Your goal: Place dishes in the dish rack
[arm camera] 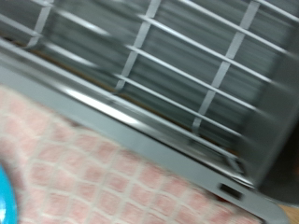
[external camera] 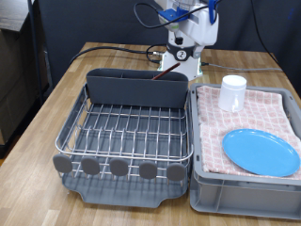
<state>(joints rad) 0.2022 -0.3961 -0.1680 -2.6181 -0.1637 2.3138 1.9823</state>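
The dish rack (external camera: 127,127) stands at the exterior view's left, and its wire grid (arm camera: 177,65) is bare. The blue plate (external camera: 261,152) lies on the pink checked cloth in the grey crate, with the white cup (external camera: 232,92) upright behind it. In the wrist view only an edge of the plate (arm camera: 4,201) shows. A thin red-brown thing (external camera: 167,75) sits at the rim of the rack's back compartment; I cannot tell whether it is the spoon. The arm (external camera: 188,42) stands behind the rack. Its fingers cannot be made out in either view.
The grey crate (external camera: 246,188) lined with pink checked cloth (arm camera: 103,173) stands against the rack's right side. Both sit on a wooden table (external camera: 42,113). Dark cables lie on the table behind the rack. The wrist view is blurred.
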